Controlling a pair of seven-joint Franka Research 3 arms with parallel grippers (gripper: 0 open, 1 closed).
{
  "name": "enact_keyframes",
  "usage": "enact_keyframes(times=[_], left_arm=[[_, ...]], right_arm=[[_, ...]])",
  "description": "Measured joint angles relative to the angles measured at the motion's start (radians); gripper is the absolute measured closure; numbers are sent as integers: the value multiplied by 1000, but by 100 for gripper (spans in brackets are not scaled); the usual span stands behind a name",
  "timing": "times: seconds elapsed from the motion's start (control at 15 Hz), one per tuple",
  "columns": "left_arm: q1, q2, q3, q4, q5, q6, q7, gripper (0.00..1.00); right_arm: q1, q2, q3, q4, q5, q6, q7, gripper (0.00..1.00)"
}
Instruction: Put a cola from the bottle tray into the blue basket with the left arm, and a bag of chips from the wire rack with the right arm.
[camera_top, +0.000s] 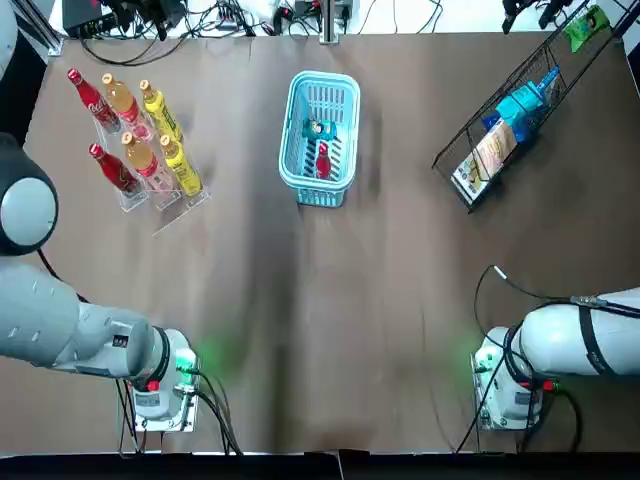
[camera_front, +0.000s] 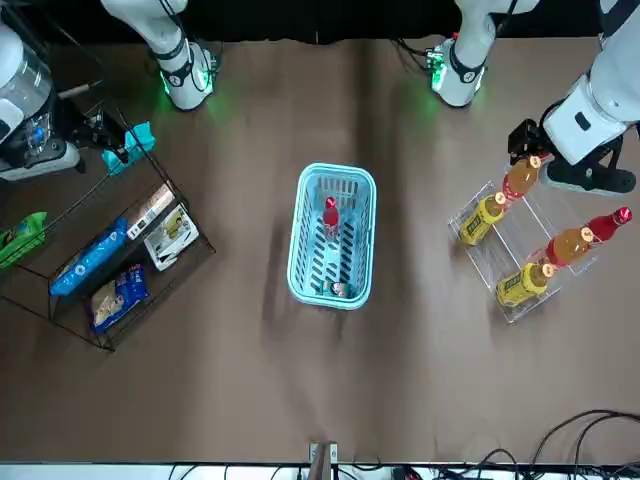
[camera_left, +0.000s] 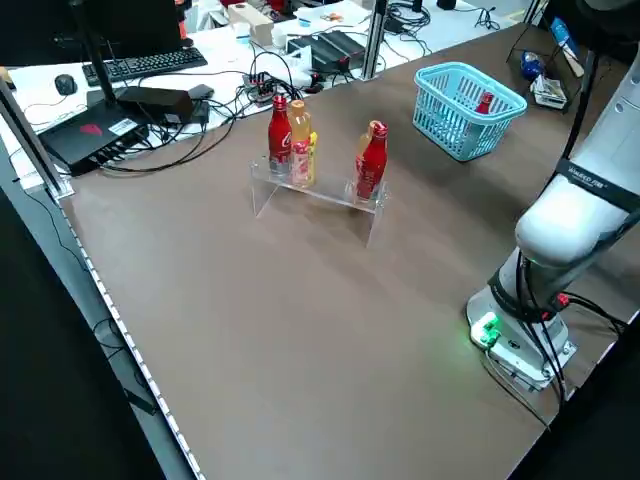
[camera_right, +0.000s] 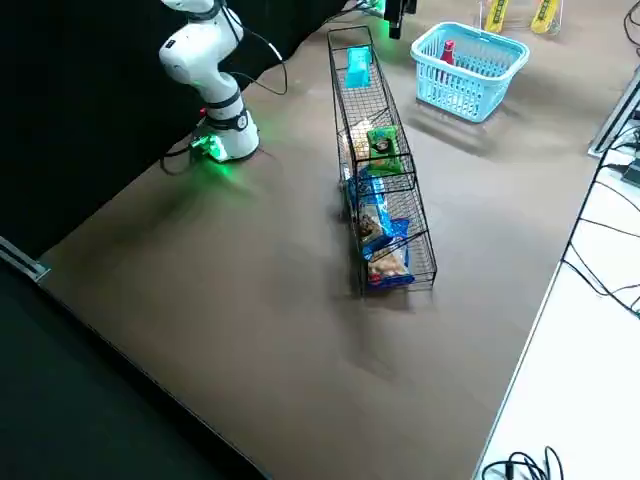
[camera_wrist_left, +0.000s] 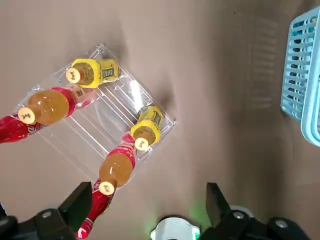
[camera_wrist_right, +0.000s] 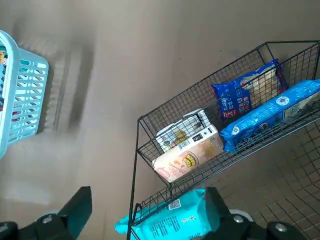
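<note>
The blue basket (camera_top: 320, 92) stands mid-table at the far side, with a red cola (camera_top: 322, 160) and a small packet (camera_top: 318, 128) lying in it. The clear bottle tray (camera_top: 175, 205) at far left holds two colas (camera_top: 92, 98), plus orange and yellow bottles. The wire rack (camera_top: 520, 110) at far right holds several bags, among them a teal bag (camera_wrist_right: 170, 220). My left gripper (camera_wrist_left: 147, 192) hangs open and empty high above the tray, also seen from across the table (camera_front: 522, 140). High over the rack, my right gripper (camera_wrist_right: 147, 195) is open and empty too.
Both arm bases glow green at the near edge (camera_top: 165, 385) (camera_top: 505, 385). Cables (camera_top: 230, 20) run along the far edge. A desk with a keyboard (camera_left: 135, 62) stands beyond the table. A green bag (camera_top: 585, 25) sits at the rack's far end.
</note>
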Motion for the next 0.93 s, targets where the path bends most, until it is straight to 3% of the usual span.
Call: enact_keyframes(times=[0.4, 0.93], left_arm=[[26, -4, -2, -14, -36, 12, -104, 0], [68, -6, -28, -24, -40, 15, -88, 0]], right_arm=[[-4, 0, 1, 0, 0, 0, 0, 0], [-4, 0, 6, 0, 1, 0, 0, 0]])
